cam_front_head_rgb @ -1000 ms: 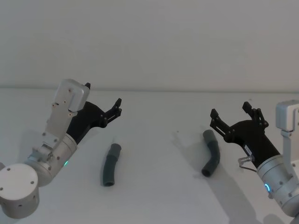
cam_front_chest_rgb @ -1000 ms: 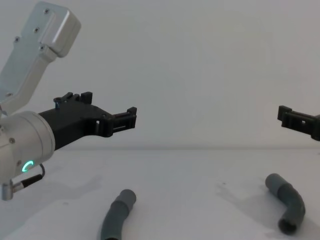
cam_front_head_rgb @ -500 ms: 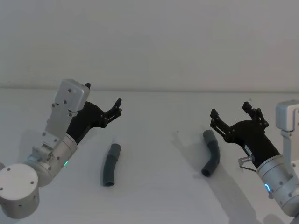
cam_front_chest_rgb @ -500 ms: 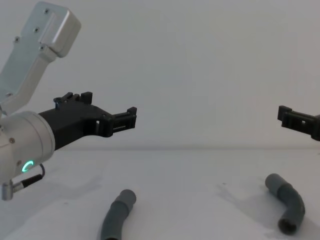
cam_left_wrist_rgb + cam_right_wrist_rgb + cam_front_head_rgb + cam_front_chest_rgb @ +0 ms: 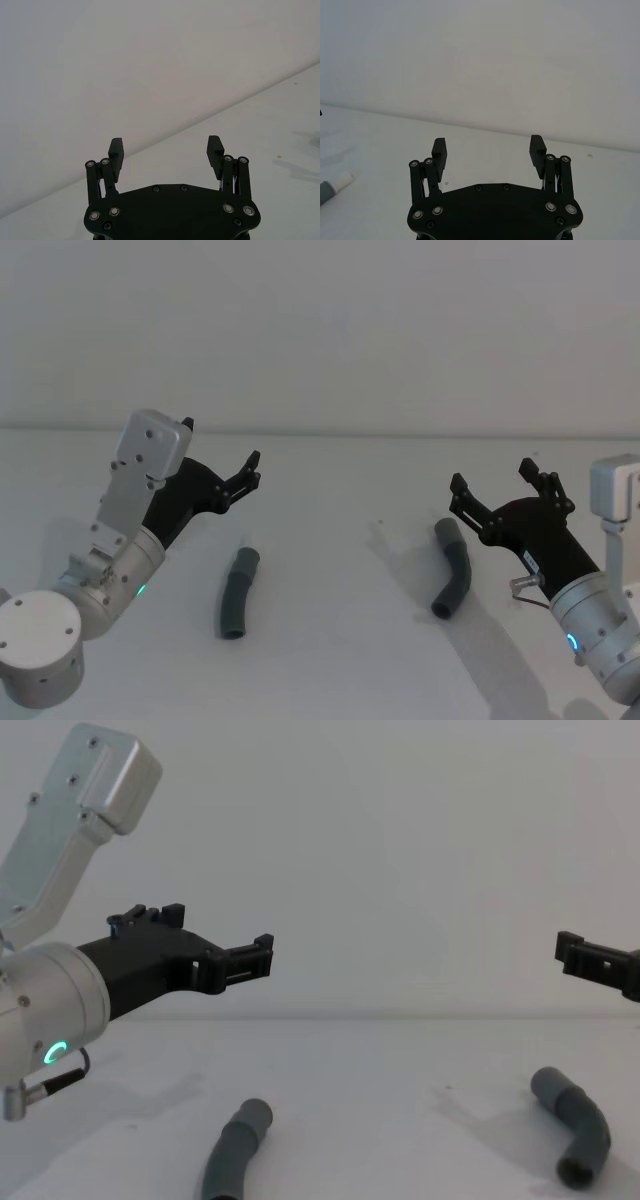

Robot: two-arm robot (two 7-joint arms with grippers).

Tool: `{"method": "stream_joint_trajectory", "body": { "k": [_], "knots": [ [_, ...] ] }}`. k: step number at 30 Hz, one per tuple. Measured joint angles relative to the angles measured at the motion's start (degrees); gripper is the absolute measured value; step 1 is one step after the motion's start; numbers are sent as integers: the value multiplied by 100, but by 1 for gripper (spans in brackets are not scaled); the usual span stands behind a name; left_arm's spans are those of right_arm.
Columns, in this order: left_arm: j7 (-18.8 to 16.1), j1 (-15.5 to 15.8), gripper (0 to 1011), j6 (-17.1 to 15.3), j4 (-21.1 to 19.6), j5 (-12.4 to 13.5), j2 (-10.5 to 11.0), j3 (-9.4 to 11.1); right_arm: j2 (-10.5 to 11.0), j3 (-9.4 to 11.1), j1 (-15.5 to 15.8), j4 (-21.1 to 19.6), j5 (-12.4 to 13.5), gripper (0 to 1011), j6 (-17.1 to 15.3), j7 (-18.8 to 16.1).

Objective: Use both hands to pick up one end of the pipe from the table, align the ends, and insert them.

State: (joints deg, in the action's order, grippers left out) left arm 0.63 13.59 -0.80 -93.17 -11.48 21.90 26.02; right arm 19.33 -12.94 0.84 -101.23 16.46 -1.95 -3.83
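On the table lay two separate dark grey pipe pieces, well apart, neither touched. The left pipe piece was slightly bent and ran roughly front to back, left of centre. The right pipe piece was bent like an elbow on the right side, its near end showing a dark open hole. From the chest, the left pipe piece sat low in front and the right pipe piece towards the right edge, both flat on the surface.

The left gripper hovered above the table, behind and just left of the left piece, fingers spread apart, nothing between them. Same in its wrist view: left gripper wide apart and empty. In the chest view the left gripper hung well above the tabletop.

The right gripper hovered just right of the right piece, not touching it, fingers apart and empty. Its wrist view confirmed it: right gripper splayed wide. A grey cuff with white spigot showed at that view's edge; which piece it belonged to could not be told.
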Motion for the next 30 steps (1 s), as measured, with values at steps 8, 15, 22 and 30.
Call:
{"method": "stream_joint_trajectory", "body": {
  "k": [8,15,22,30],
  "knots": [
    [0,0,1001,0,0,0,0,0,0,0,0,0,0,1002,0,0],
    [0,0,1001,0,0,0,0,0,0,0,0,0,0,1002,0,0],
    [0,0,1001,0,0,0,0,0,0,0,0,0,0,1002,0,0],
    [0,0,1001,0,0,0,0,0,0,0,0,0,0,1002,0,0]
  ]
}}
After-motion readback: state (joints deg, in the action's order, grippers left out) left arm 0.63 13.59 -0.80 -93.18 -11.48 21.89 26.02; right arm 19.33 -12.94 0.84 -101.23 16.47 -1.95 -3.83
